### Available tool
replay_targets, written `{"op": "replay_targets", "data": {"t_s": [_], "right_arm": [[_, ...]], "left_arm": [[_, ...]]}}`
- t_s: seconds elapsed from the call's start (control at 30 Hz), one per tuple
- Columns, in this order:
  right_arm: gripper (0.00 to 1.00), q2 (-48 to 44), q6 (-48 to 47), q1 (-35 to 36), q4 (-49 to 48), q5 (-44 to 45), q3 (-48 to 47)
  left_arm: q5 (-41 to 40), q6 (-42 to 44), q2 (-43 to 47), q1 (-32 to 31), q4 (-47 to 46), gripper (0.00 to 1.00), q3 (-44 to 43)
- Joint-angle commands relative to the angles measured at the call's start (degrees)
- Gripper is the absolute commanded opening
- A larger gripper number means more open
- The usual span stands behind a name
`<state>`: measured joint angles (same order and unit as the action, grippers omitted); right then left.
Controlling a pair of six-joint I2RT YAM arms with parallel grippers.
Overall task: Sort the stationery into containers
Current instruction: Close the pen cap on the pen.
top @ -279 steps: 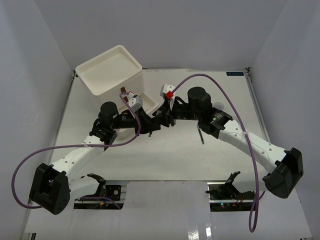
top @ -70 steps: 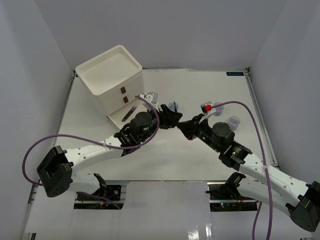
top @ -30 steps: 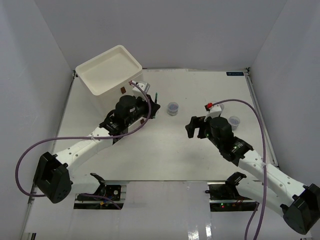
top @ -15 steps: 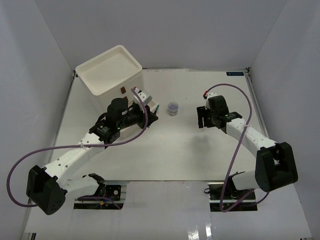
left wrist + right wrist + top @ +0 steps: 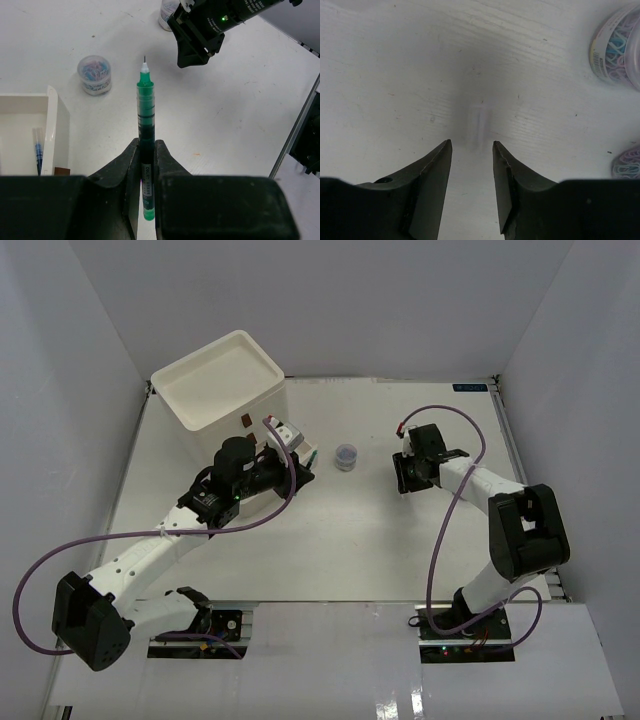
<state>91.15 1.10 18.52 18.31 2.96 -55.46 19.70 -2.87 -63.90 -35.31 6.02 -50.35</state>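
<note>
Your right pincer (image 5: 403, 473) has come down closer to the table over the last second. It now hangs low over the bare table (image 5: 330, 530), right of centre. Its jaws stand apart with nothing between them, only white surface. Two jars (image 5: 616, 46) of coloured clips sit just to its right, cut off by the edge of the right wrist view.

Your left pincer (image 5: 146, 165) has barely shifted. It is clamped on the green pen (image 5: 145, 120), gripping the lower barrel with the fine tip pointing away towards the right arm. It sits by the open drawer (image 5: 54, 120) of the drawer unit (image 5: 215, 390) at the far left, and a blue pen (image 5: 38, 150) lies inside that drawer. A third jar (image 5: 346, 455) stands alone between your two pincers, apart from both.
</note>
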Motion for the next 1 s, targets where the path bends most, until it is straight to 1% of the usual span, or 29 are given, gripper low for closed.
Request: {"op": "replay_targets", "data": {"t_s": [0.0, 0.07, 0.23, 0.27, 0.33, 0.73, 0.77, 0.8, 0.97], "right_arm": [[0.44, 1.7, -0.8, -1.2, 0.2, -1.6, -2.4], [0.41, 2.5, -0.8, -1.3, 0.2, -2.2, -2.5], [0.39, 4.1, -0.8, -1.4, -0.3, -2.3, -2.5], [0.36, 4.3, -0.8, -1.4, -0.4, -2.3, -2.5], [0.35, 5.1, -0.8, -1.4, -0.6, -2.3, -2.6], [0.35, 8.2, -0.8, -1.4, -1.4, -2.3, -3.2], [0.37, 8.2, -0.8, -1.4, -1.4, -2.3, -3.2], [0.37, 8.2, -2.2, -1.4, -1.4, -2.3, -3.2], [0.39, 8.7, -2.7, -1.4, -0.9, -2.3, -4.6]], "left_arm": [[-0.3, 0.8, 2.2, 0.3, -0.3, 0.08, 0.2], [-0.3, 0.8, 1.9, 0.3, -0.1, 0.08, 0.1], [0.1, 0.9, 1.9, 0.3, -0.3, 0.08, 0.2], [0.1, 0.8, 1.9, 0.3, -0.4, 0.09, 0.2], [0.1, 0.9, 2.0, 0.3, -0.4, 0.09, 0.2], [1.0, 0.7, 1.8, 0.3, -0.4, 0.09, 0.2], [1.2, 0.6, 1.7, 0.3, -0.5, 0.09, 0.2], [1.4, 0.6, 1.6, 0.3, -0.5, 0.09, 0.2], [1.9, 0.6, 1.4, 0.3, -0.5, 0.09, 0.2]]}}
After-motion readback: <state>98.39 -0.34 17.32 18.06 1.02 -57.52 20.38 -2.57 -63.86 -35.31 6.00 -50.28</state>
